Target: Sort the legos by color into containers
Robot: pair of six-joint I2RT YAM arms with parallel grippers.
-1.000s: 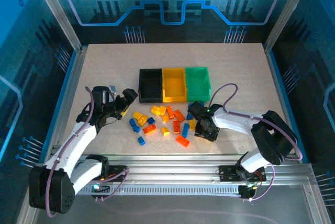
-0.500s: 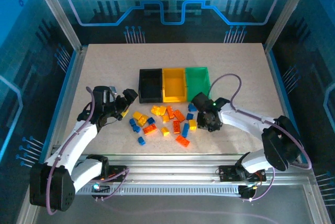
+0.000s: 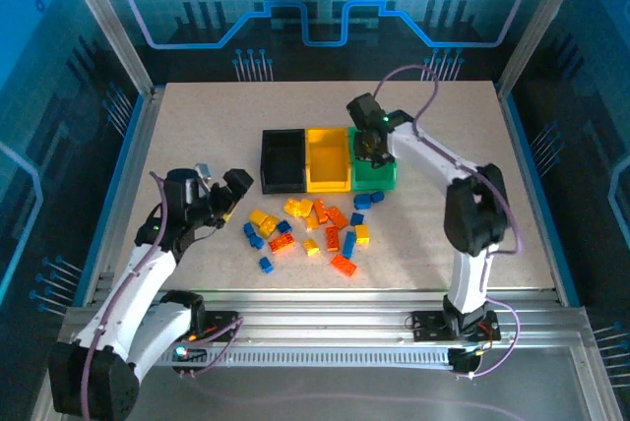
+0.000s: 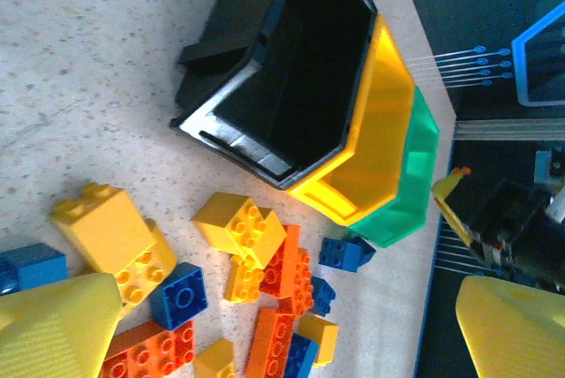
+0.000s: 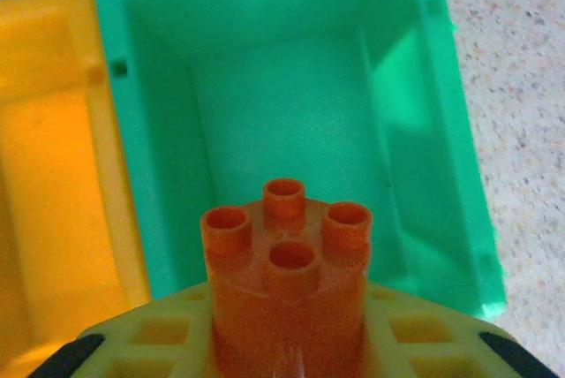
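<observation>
The containers stand in a row mid-table: a black bin (image 3: 283,160), a yellow bin (image 3: 328,160) and a green bin (image 3: 388,161). My right gripper (image 3: 372,146) hangs over the green bin (image 5: 291,86), shut on an orange lego (image 5: 285,272) with four studs that sticks out between its pads (image 5: 141,334). Loose yellow, orange and blue legos (image 3: 310,229) lie in front of the bins. My left gripper (image 3: 224,197) is open at the left edge of that pile. In its wrist view a yellow lego (image 4: 243,228) and a blue lego (image 4: 181,294) lie on the table well beyond its fingertips (image 4: 53,334).
Bare speckled tabletop (image 3: 453,146) lies right of and behind the bins. Metal frame rails (image 3: 325,298) run along the near edge, and blue walls close off the sides. A blue lego (image 4: 346,253) lies close to the green bin's front corner (image 4: 415,184).
My right gripper rose from the right side of the pile with the orange lego and swung back over the green bin. My left arm drew back slightly to the left.
</observation>
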